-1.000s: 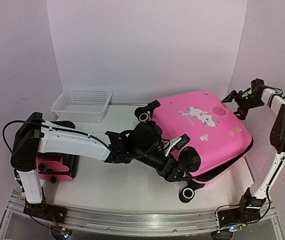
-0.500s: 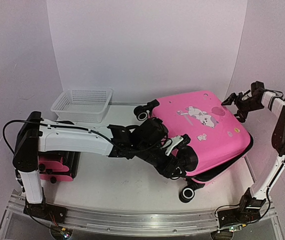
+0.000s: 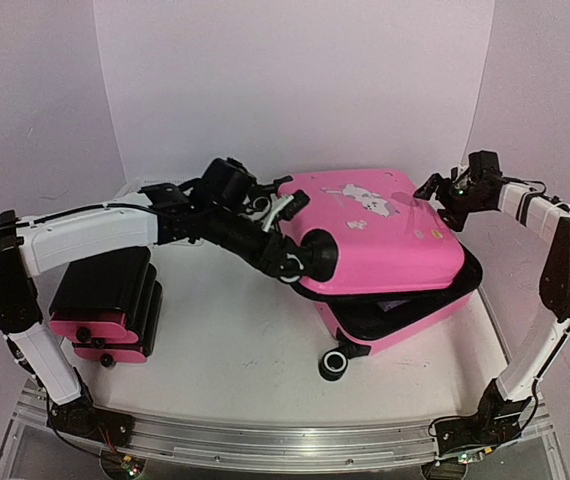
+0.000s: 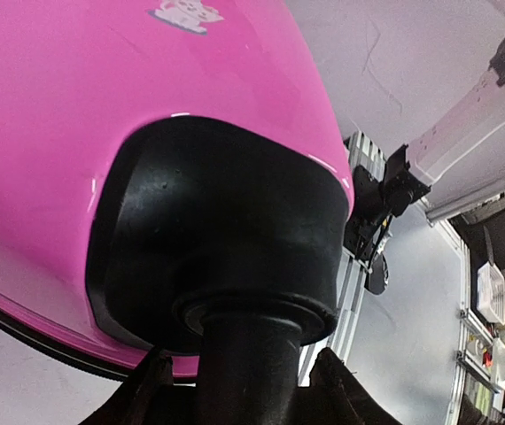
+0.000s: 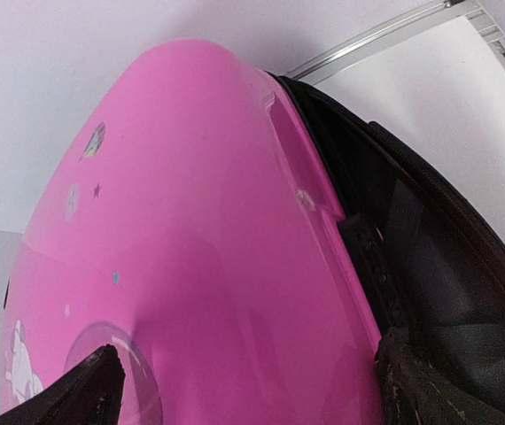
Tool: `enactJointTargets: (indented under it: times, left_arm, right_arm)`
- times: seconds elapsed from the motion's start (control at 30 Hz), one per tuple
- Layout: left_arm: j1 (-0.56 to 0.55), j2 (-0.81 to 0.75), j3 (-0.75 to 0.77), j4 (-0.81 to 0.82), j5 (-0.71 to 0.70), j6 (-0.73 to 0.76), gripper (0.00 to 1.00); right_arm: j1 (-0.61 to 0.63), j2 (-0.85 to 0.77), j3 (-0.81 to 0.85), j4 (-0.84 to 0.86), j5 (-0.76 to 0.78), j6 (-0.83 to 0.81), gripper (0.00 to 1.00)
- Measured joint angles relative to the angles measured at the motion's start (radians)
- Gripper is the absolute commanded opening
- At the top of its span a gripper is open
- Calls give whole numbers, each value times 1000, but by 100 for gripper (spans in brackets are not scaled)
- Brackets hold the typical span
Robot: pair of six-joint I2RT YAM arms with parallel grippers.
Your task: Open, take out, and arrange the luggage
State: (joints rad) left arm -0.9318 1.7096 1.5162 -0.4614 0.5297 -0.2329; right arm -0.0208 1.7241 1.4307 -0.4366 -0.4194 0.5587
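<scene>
- The luggage (image 3: 385,235) lay on the counter (image 3: 225,370), right of centre. Its upper shell was raised off the lower shell (image 3: 405,320) like a clam, with a dark gap along the near side.
- The left pincer (image 3: 305,258) was clamped on the luggage at the lid's near-left corner. In the left wrist view its fingers (image 4: 151,394) flanked the black caster wheel (image 4: 244,354) under the wheel housing (image 4: 226,230).
- We judged that wheel was taken as a handle: it stands out from the slick shell, so lifting there could swing the lid up.
- The right pincer (image 3: 441,198) was spread wide at the lid's far-right corner and held nothing. In its wrist view the pink shell filled the space between its fingertips, with the black lining (image 5: 430,266) showing in the opening. We couldn't tell if it touched the shell.
- We read it as waiting to steady or catch the lid, so the step in hand was opening. Nothing was taken out yet.
- A smaller pink case (image 3: 105,305) sat at the left, well apart.
- Left arm pose: upper link stood up at the left edge, the white forearm ran across to the right, and the wrist dipped to the corner.
- Right arm pose: it rose along the right edge, elbow high, forearm angled back and left.
</scene>
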Motion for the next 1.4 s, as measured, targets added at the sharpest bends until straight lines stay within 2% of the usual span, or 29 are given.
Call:
enactJointTargets:
  times: [0.17,0.33,0.47,0.57,0.63,0.87,1.03,1.13,1.23,1.4]
  left_arm:
    - [124,-68,0,-24,45,18,0]
    - [174,-78,2,-37,51,22,0]
    - [175,-78,11,-14,19,20,0]
    - [175,-78,39,3,8,13,0]
    - [176,-78,51,12,6,0,0]
    - [178,-78,68,24,-3,-32,0]
    - [178,-78,75,34,-23,-39,0]
    - [178,-78,103,32,-41,-50,0]
    - [177,-77,137,35,-73,-55,0]
    - [177,-40,229,53,-117,-51,0]
  right_arm:
    - [90,0,35,8,35,23,98]
    - [115,-28,80,-61,8,-13,98]
    - [-1,-80,131,-208,-80,-55,98]
    - [-109,-54,232,-327,-12,-129,98]
    - [-136,-11,290,-364,32,-174,98]
    - [-98,213,328,-432,52,-306,87]
    - [-55,311,328,-449,60,-362,77]
    - [-35,333,328,-449,71,-383,64]
    - [-24,344,328,-445,72,-391,56]
    - [-6,348,243,-388,79,-369,32]
